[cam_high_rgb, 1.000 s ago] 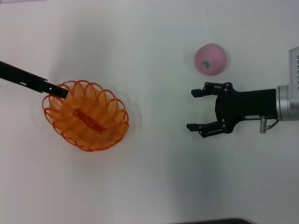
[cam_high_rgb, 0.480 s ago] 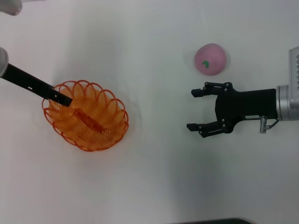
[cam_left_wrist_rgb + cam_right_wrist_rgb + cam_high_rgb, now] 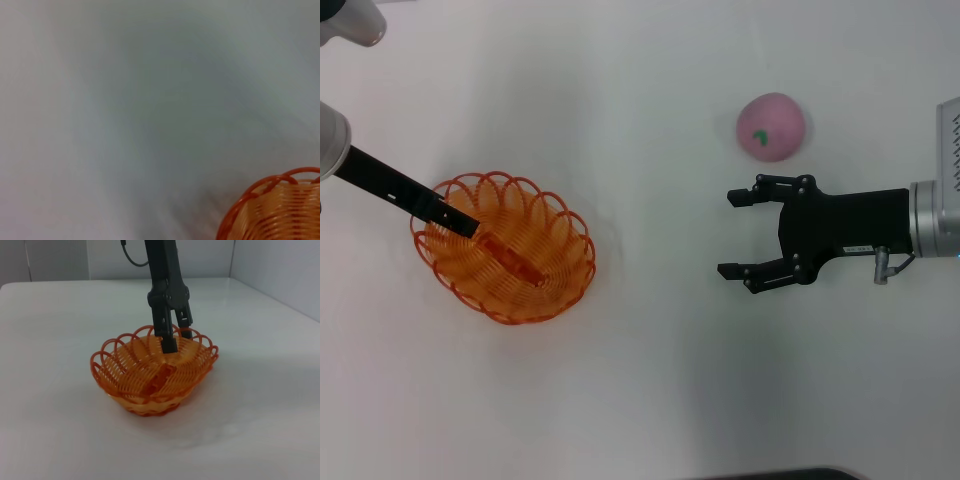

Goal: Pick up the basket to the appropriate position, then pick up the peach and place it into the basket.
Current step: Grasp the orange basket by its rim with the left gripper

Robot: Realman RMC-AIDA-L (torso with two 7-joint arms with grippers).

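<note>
The orange basket [image 3: 525,290] stands on the white table at the left and is empty. My left gripper [image 3: 470,222] reaches down over its far left rim. In the right wrist view the left gripper [image 3: 178,342] is open, one finger inside the basket [image 3: 145,390] and one outside the rim. The left wrist view shows only an edge of the basket [image 3: 280,210]. The pink peach [image 3: 771,126] lies at the far right on the table. My right gripper [image 3: 727,233] is open and empty, just in front of the peach and pointing toward the basket.
White tabletop [image 3: 650,380] all around. A wall stands behind the table's far edge [image 3: 200,260] in the right wrist view. A dark edge [image 3: 780,474] shows at the bottom of the head view.
My left gripper has moved further over the rim and down into the basket. The basket, the peach and the right arm have stayed in place.
</note>
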